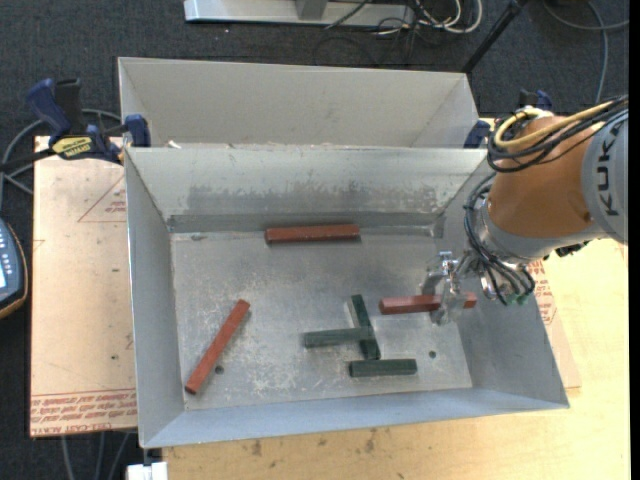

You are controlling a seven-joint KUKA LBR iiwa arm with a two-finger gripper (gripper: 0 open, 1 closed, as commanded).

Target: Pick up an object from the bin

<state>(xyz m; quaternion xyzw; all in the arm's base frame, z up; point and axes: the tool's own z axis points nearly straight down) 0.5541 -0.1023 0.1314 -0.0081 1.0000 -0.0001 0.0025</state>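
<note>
My gripper hangs at the right side of the bin, under the orange-covered wrist. A short red-brown bar lies level between its fingers, sticking out to the left, so the gripper is shut on it. Just left and below lie three dark green bars: one slanted, one flat to its left, one nearer the front wall.
A long red-brown bar rests along the foot of the back wall. Another red-brown bar lies slanted at the front left. The bin's sloping right wall is close beside the gripper.
</note>
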